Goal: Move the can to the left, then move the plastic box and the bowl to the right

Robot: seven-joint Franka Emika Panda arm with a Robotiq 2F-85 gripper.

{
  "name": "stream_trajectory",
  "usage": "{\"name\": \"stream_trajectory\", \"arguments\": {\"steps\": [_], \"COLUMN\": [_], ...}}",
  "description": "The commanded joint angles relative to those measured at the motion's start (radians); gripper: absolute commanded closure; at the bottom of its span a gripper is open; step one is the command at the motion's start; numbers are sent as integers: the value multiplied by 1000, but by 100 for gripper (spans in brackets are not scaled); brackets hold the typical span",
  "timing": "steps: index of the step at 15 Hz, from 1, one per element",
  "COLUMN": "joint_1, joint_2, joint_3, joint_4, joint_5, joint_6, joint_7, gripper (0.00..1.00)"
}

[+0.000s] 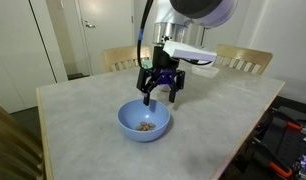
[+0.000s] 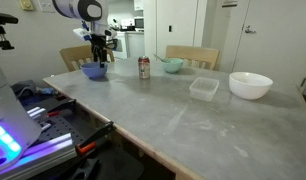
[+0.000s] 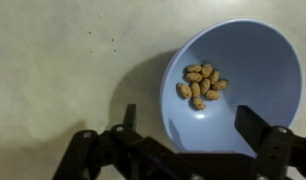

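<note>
A grey tabletop [image 2: 163, 115] carries the light-blue bowl [image 2: 94, 71] at its far left end in an exterior view. The gripper [image 1: 161, 95] hovers just above the bowl's rim, fingers [image 3: 255, 125] spread wide and empty. The plastic box [image 2: 204, 88] lies well to the right, with the can [image 2: 144, 67] standing between. Nuts [image 3: 200, 84] sit in the bowl.

Gripper [image 1: 161, 99] pointing down, fingers [image 3: 261, 128] spread

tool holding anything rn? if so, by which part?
Nothing held. The tool is open just above the light-blue round bowl, not closed on its rim.
</note>
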Motion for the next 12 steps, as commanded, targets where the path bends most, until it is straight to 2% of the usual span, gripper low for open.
{"name": "stream_trajectory", "arguments": {"steps": [1,4,5,7,12], "joint_1": [-8,-11,-12,-14,-19], "joint_2": [50,63,67,70,75], "joint_3": [-12,-26,-29,-33,-32], "joint_4": [30,27,27,24,18], "joint_5": [21,14,13,15,19], "joint_6": [24,37,39,35,28], "joint_7": [-23,-25,-26,-28,-40], "gripper": [0,0,6,34,70]}}
